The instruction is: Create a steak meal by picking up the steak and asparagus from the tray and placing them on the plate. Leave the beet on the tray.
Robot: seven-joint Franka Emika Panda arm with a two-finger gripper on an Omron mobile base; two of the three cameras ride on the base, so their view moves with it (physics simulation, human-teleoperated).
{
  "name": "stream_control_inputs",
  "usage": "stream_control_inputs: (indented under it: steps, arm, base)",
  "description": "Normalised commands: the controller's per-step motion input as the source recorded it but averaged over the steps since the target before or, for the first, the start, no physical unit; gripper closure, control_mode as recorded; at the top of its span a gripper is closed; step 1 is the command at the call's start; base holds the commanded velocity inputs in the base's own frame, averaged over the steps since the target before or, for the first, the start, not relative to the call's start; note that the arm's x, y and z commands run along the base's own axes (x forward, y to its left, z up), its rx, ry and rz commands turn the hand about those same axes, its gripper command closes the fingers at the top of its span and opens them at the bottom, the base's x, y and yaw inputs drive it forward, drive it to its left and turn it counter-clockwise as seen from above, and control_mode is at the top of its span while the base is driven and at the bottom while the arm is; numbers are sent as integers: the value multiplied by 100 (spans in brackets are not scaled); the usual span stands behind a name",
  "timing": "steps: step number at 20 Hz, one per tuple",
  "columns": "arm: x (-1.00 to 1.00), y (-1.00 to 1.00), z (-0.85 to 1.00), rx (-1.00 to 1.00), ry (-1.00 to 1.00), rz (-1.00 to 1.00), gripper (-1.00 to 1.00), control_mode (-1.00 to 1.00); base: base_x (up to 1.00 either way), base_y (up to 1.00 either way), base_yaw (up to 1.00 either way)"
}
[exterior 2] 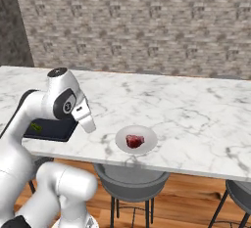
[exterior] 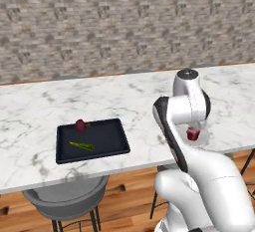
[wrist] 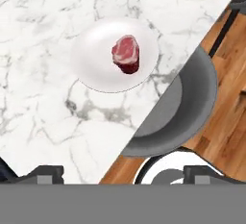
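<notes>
The steak (wrist: 126,54) lies on the small round plate (wrist: 93,50), right of its centre in the hand view. My gripper (wrist: 124,172) hangs above the counter's front edge, open, its two fingertips far apart with nothing between them. From the right base view, the gripper (exterior 2: 89,125) is left of the plate (exterior 2: 149,136) and the steak (exterior 2: 135,141), clear of both. The black tray (exterior: 107,136) sits to the left on the counter. On it are the beet (exterior: 80,125) at the far rim and the asparagus (exterior: 81,146) near the front.
The marble counter (exterior: 45,106) runs along a brick wall. Grey stools (exterior: 67,196) stand under its front edge, one directly below the plate (exterior 2: 130,180). My own arm (exterior: 172,126) hides part of the plate from the left base view.
</notes>
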Motion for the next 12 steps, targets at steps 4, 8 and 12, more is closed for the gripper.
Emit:
stream_control_inputs:
  steps: [4,8,12]
  arm:
    - [-5,100,0,-6,17,53,-100,-100]
    - [3,100,-2,0,19,64,-100,-100]
    - [9,100,-9,0,19,66,-100,-100]
  base:
    - [0,0,0]
    - [0,0,0]
    - [0,0,0]
